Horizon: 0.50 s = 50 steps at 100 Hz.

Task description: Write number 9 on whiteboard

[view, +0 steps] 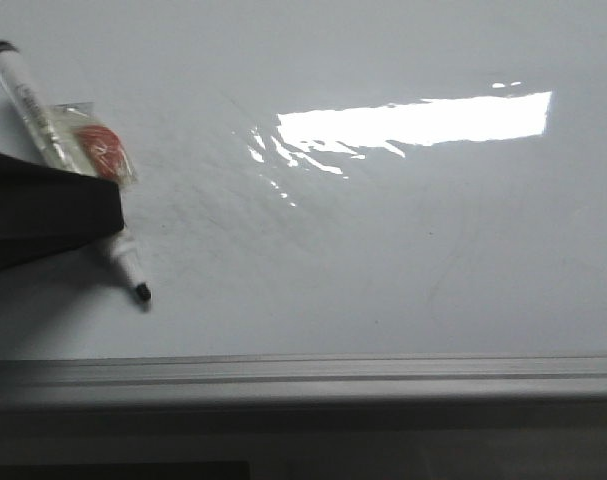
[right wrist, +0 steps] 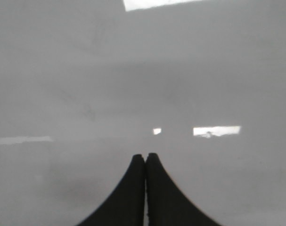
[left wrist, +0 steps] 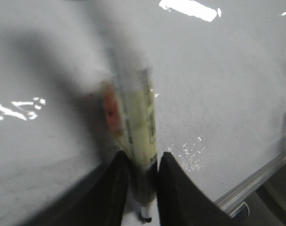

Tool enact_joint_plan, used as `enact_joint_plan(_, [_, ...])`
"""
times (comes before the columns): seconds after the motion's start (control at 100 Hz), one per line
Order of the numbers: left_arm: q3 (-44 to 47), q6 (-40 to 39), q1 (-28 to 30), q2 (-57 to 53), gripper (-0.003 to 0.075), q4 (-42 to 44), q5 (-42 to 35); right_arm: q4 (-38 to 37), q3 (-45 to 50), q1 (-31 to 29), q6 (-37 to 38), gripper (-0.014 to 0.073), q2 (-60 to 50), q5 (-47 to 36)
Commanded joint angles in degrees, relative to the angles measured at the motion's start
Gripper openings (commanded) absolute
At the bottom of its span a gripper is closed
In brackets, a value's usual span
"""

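1. While I watch the front view, my left gripper [view: 83, 215] shows only as a dark wedge at the left edge, with a marker [view: 43, 120] running under it. Its capped end points away from me; its black tip [view: 141, 293] rests on or just above the whiteboard [view: 383, 260], I cannot tell which. A red-and-clear tag [view: 101, 148] sits against the barrel. Bright glare [view: 423, 120] lies across the board's middle; the grey frame edge [view: 303, 372] runs along the near side. Faint grey smudges only: no number 9 visible on the board.

2. Left wrist view: the left gripper [left wrist: 143, 188] has its fingers [left wrist: 115, 188] closed narrow on the marker [left wrist: 139, 127], pale barrel upright between them, the red tag [left wrist: 112, 110] on one side. Blurred picture. Frame edge [left wrist: 256, 181] shows at one corner.

3. Right wrist view: the right gripper [right wrist: 145, 188] has its fingers pressed together, holding nothing, above bare whiteboard [right wrist: 133, 84]. Not seen in the front view.
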Motion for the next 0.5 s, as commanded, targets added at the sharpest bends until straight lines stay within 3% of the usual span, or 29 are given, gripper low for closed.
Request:
enact_joint_plan(0.0, [-1.17, -0.43, -0.07, 1.37, -0.0019, -3.51, -0.54, 0.16, -1.66, 1.65, -0.04, -0.0064, 1.34, -2.88])
enact_joint_plan(0.2, [-1.17, -0.48, -0.07, 1.41, -0.0020, -1.55, -0.80, 0.16, -3.95, 10.67, -0.62, -0.0064, 4.71, 1.10])
enact_joint_plan(0.49, [-1.39, -0.38, -0.07, -1.83, -0.0021, 14.29, -1.78, 0.16, -15.20, 29.09, -1.78, -0.0054, 14.53, 11.74])
